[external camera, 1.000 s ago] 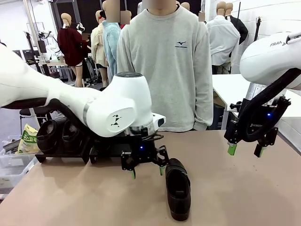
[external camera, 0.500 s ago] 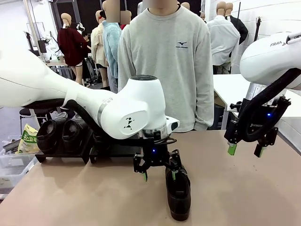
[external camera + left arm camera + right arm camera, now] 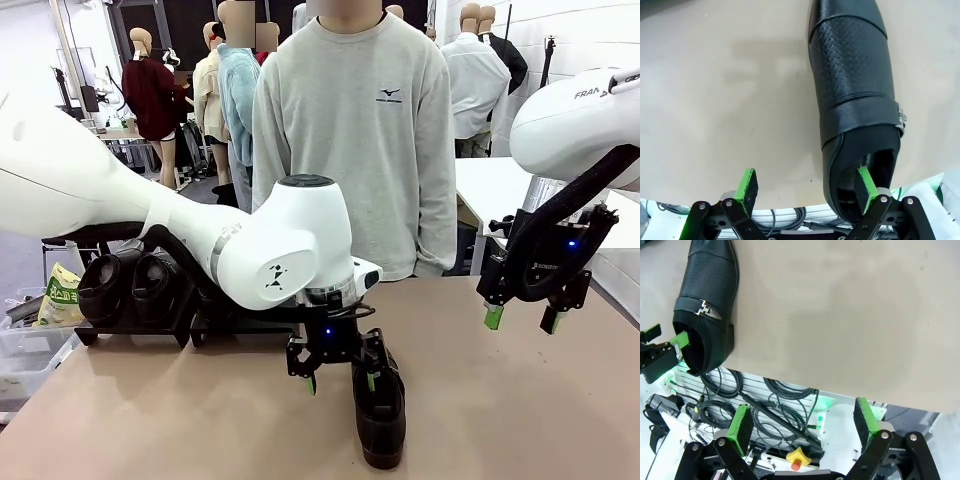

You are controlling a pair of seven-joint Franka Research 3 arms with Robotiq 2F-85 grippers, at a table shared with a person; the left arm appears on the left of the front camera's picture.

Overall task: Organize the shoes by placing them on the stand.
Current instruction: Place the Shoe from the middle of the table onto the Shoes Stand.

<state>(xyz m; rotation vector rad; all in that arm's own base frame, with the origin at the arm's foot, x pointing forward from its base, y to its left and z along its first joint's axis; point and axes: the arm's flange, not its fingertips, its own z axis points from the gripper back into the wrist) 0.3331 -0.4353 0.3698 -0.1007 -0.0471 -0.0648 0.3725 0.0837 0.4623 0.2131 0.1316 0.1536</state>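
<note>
i am looking across a plain tan table, matte and bare around the work area. one black shoe is lying on it near the front middle, toe pointing away from me, a small metal buckle on its strap showing in the right wrist view.

my left gripper is sitting low at the heel end of that shoe. its jaws are spread wide: in the left wrist view one green pad is reaching into the shoe's heel opening, while the other pad is standing out over bare tabletop, well clear of the shoe's side. it is not clamping anything.

my right gripper is hanging above the table's right side, well apart from the shoe, its fingers spread and holding nothing; its wrist view is looking down past the table edge at cables and a yellow-and-red button below.

the stand is sitting at the far left of the table, partly behind my left arm, with two more black shoes side by side on its left shelf.

a person in a grey sweatshirt is standing at the far edge. a white table is standing behind on the right, and a yellow-green packet is lying off the left edge.
</note>
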